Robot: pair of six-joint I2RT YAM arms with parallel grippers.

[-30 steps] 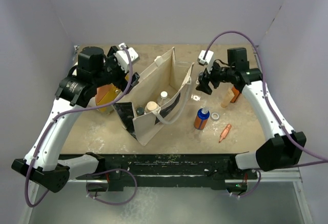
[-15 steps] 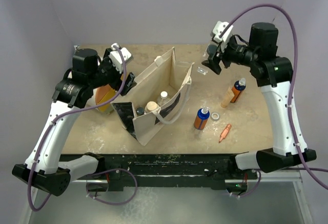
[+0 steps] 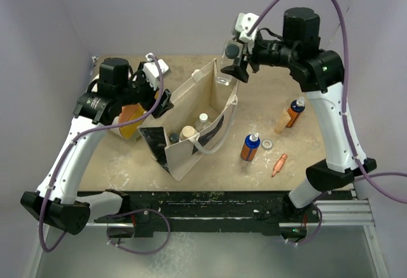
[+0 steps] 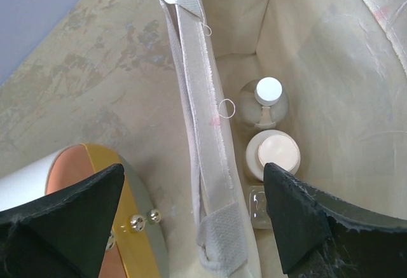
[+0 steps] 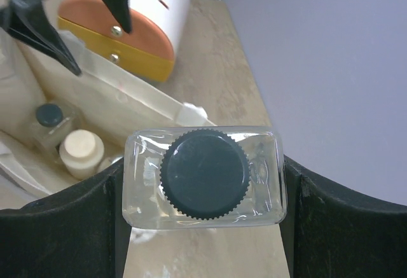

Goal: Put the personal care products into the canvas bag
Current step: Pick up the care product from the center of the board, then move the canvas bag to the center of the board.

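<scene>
Right gripper [image 3: 233, 60] clamps clear bottle [image 5: 203, 175] above canvas bag [image 3: 193, 97] edge.

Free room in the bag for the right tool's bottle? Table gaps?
Canvas bag: the far end, toward the right tool and its clear bottle, is bare; the near end is packed with three bottles. Table: bare near-left patch between bag, white drum and front edge. Right of bag: crowded, loose bottles.

**Open bag, crowded near end**

Three bottles [image 4: 273, 154] filled the near end of the canvas bag [image 3: 191, 154]; its far floor lay bare. The left gripper [image 4: 194, 173] straddled its left wall beside the drum [image 3: 131, 119]. A clear bottle [image 5: 203, 177] in the right gripper [image 5: 203, 186] hung above the far rim.
</scene>
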